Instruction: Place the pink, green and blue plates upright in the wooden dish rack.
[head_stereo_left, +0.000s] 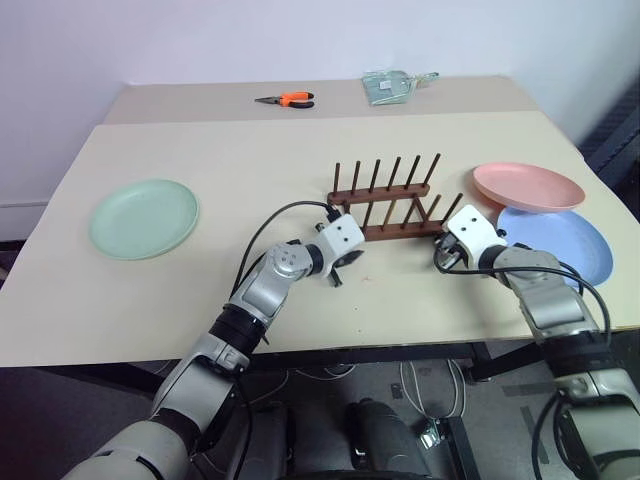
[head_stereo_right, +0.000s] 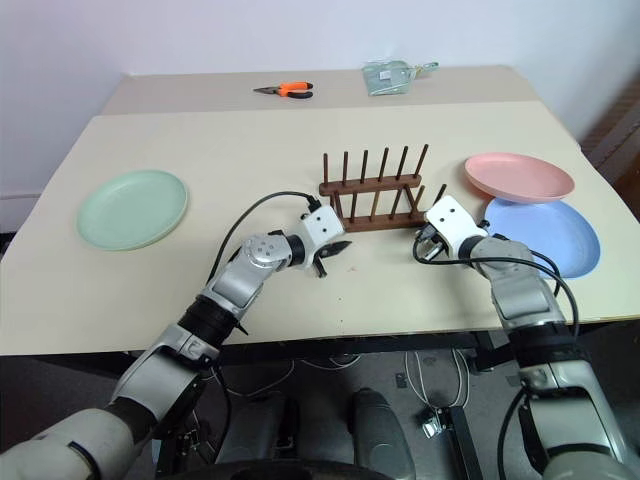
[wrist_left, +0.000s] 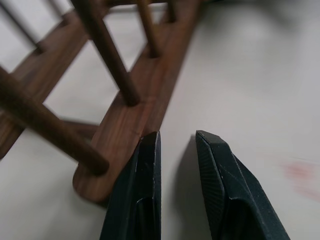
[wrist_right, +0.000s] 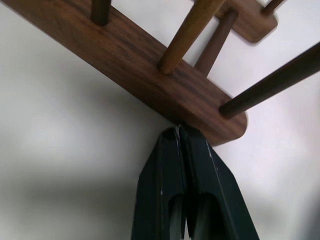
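Wooden dish rack meets closed right gripper.

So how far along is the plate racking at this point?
Nothing is racked yet: the wooden dish rack holds no plates. The green plate lies flat far to its left; the pink plate rests partly on the blue plate to its right. In hand: the left gripper, slightly open, and the right gripper, shut, sit at the near rail's two ends, holding nothing. All three plates remain.
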